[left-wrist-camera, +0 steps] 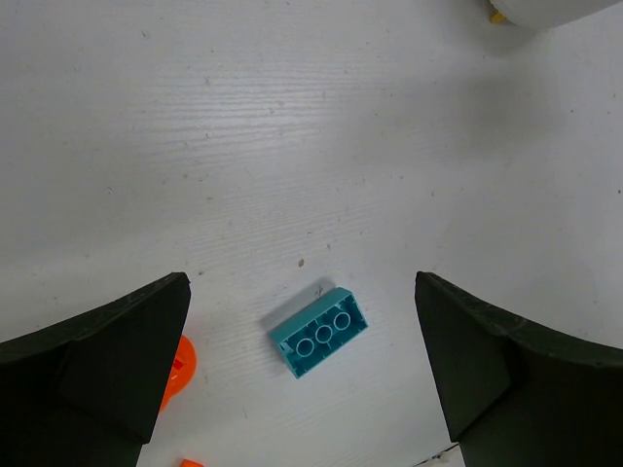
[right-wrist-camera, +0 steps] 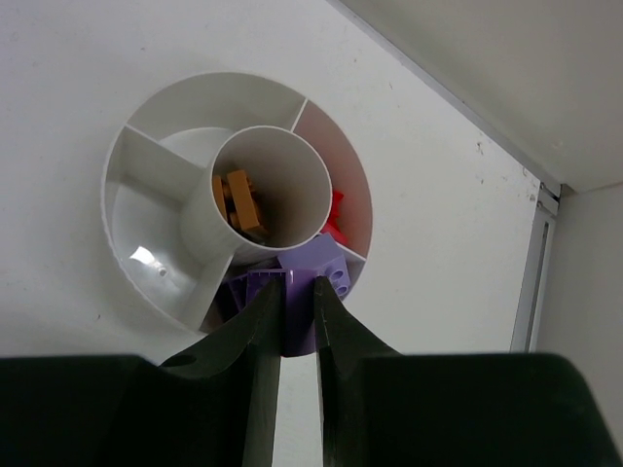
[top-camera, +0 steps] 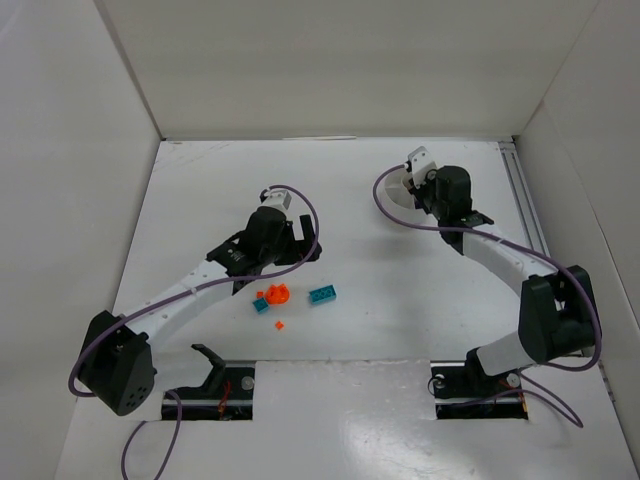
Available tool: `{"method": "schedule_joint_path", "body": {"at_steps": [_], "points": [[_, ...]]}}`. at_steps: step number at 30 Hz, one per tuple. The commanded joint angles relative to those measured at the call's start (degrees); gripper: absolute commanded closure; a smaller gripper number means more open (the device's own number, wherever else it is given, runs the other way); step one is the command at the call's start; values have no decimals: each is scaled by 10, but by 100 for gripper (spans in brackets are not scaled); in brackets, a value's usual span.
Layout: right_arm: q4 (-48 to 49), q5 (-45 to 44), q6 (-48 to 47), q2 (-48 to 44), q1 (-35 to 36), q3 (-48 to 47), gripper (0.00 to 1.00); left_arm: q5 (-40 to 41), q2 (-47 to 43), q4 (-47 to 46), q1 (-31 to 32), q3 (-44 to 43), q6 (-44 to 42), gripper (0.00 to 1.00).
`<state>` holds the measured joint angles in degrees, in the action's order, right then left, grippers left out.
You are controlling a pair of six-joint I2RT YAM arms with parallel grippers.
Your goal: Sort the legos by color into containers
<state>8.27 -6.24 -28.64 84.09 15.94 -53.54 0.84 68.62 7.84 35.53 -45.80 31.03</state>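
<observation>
Spreads left fingers (left-wrist-camera: 107,360) wide either side of one teal brick (left-wrist-camera: 319,332) on the table (left-wrist-camera: 292,146), well apart from the dish (right-wrist-camera: 146,233). Pinches one purple brick (right-wrist-camera: 284,309) in narrow right fingers (right-wrist-camera: 255,379) over the dish's purple wedge, near one red brick (right-wrist-camera: 336,216).

Lab: white-walled test enclosure (top-camera: 330,60)

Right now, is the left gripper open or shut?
Open. The left gripper has its fingers wide apart, the teal brick untouched between them.
</observation>
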Motion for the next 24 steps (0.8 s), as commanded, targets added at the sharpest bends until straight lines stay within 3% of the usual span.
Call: {"method": "schedule_joint_path", "body": {"at_steps": [1, 11, 14, 15, 18, 24], "points": [[38, -9, 14, 7, 6, 2, 100, 1, -2, -1, -2, -13, 4, 0], [38, -9, 32, 19, 11, 2, 100, 1, -2, 4, -2, -13, 4, 0], [38, -9, 44, 19, 11, 2, 91, 1, -2, 4, -2, -13, 4, 0], [38, -9, 44, 19, 11, 2, 83, 1, -2, 4, -2, -13, 4, 0], [38, -9, 44, 13, 11, 7, 70, 1, -2, 4, -2, -13, 4, 0], [38, -4, 44, -8, 11, 12, 56, 1, -14, 10, -2, -8, 10, 0]]}}
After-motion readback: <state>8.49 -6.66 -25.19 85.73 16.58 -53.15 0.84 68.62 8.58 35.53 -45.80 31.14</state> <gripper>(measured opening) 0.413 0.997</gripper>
